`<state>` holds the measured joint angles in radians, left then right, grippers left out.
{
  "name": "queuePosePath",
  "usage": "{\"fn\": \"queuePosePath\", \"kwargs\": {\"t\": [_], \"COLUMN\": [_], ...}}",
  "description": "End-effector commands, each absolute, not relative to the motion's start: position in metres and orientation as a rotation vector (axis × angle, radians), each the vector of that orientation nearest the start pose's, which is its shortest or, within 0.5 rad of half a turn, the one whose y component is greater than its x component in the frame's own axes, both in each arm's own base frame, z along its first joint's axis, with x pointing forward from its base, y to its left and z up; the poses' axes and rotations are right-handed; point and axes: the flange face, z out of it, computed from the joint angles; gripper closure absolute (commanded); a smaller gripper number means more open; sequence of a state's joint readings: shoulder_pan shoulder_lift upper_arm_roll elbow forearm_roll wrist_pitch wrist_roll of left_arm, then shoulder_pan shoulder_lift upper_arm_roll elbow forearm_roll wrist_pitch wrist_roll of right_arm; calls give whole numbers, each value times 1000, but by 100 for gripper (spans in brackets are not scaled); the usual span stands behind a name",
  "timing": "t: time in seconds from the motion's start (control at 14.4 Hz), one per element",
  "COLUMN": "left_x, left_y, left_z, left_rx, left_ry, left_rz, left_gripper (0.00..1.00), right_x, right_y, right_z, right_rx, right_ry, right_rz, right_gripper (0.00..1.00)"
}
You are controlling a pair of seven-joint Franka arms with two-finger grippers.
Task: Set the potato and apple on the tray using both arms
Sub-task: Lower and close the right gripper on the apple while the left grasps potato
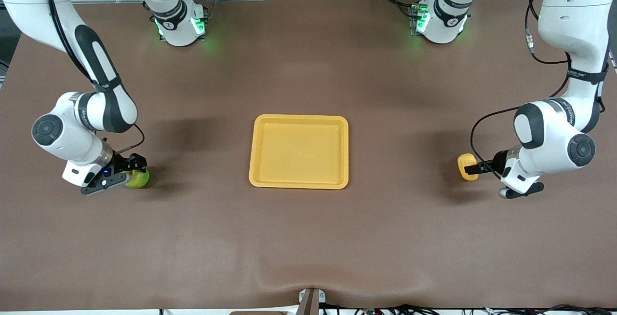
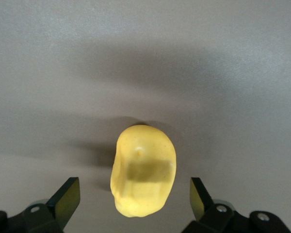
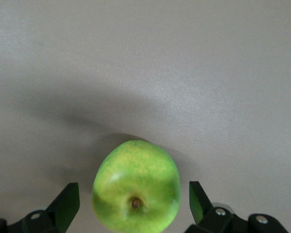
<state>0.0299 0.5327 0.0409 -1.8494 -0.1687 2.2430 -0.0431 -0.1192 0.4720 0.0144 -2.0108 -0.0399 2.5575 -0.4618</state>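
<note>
**Both grippers down at the fruit, tray bare**

Front view: the tray (image 1: 299,151) sits mid-table with nothing in it. Right gripper (image 1: 131,170) is at the apple (image 1: 139,178), at the right arm's end; left gripper (image 1: 475,169) is at the potato (image 1: 465,166), at the left arm's end.

Left wrist view: fingers (image 2: 68,198) spread wide, clear of the potato (image 2: 143,170) on the table.

Right wrist view: fingers (image 3: 68,203) released, flanking the apple (image 3: 136,187) without touching.

Even, bright overhead light — soft blurred shadows spread on the brown matte tabletop (image 1: 308,238) under both arms; wrist views sharp, no glare.
</note>
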Motion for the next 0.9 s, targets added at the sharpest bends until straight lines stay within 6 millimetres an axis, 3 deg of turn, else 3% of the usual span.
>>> {"fn": "queuePosePath", "kwargs": {"t": [0.0, 0.14, 0.21, 0.28, 0.35, 0.42, 0.56, 0.83], "left_x": [628, 627, 627, 627, 627, 627, 626, 626], "left_y": [37, 38, 38, 37, 38, 37, 35, 32], "left_z": [221, 215, 215, 215, 214, 213, 206, 198], "left_rx": [-3244, -3242, -3242, -3243, -3244, -3243, -3243, -3244], "left_ry": [-363, -367, -367, -366, -366, -364, -361, -357], "left_rz": [196, 205, 205, 206, 208, 211, 219, 235], "left_gripper": [0, 0, 0, 0, 0, 0, 0, 2], "right_x": [612, 611, 611, 610, 610, 609, 607, 607], "right_y": [-71, -75, -74, -74, -73, -73, -78, -62], "right_z": [205, 203, 203, 203, 207, 211, 241, 322], "right_rx": [-3126, -3127, -3126, -3124, -3121, -3120, -3123, -3124], "right_ry": [-637, -638, -640, -643, -652, -651, -641, -671], "right_rz": [-132, -134, -134, -127, -120, -113, -89, -97], "right_gripper": [0, 0, 6, 38, 61, 71, 73, 73]}}
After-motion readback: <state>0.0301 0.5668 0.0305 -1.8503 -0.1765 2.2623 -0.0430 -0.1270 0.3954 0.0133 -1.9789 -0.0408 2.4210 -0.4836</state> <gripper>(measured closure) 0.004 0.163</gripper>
